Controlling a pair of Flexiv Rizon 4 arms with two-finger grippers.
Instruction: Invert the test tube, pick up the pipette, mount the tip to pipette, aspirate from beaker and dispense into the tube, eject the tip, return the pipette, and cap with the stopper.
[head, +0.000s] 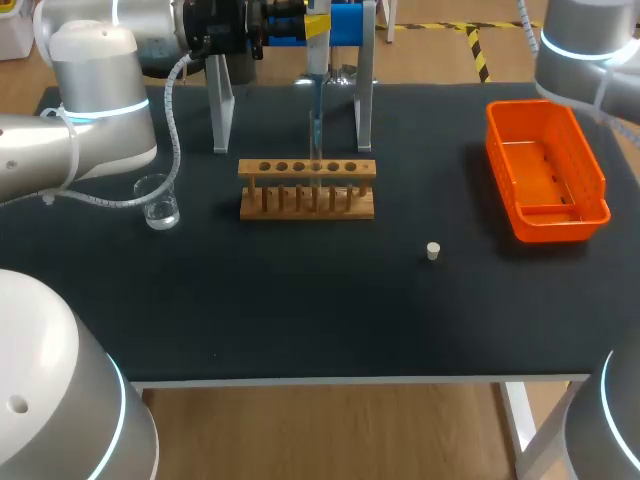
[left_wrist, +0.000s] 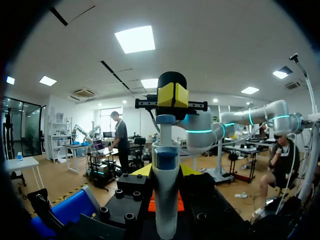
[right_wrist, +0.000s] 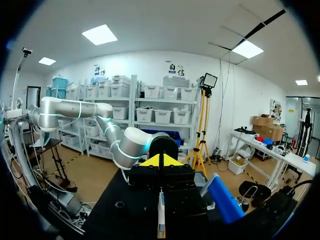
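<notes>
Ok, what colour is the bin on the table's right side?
Bright orange; the bin shows best in the head view.

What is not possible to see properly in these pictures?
- Head view: the top of the pipette, cut off by the upper edge.
- Head view: whether the pipette's tip reaches into the rack; too small to tell.
- Head view: the liquid level in the beaker; too small.

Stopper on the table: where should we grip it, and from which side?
Grip the stopper across its round side wall, coming straight down from above. It looks to stand on end, alone on the table, well clear of the rack and the orange bin, so there is room on either side. It is too small to tell any taper.
</notes>
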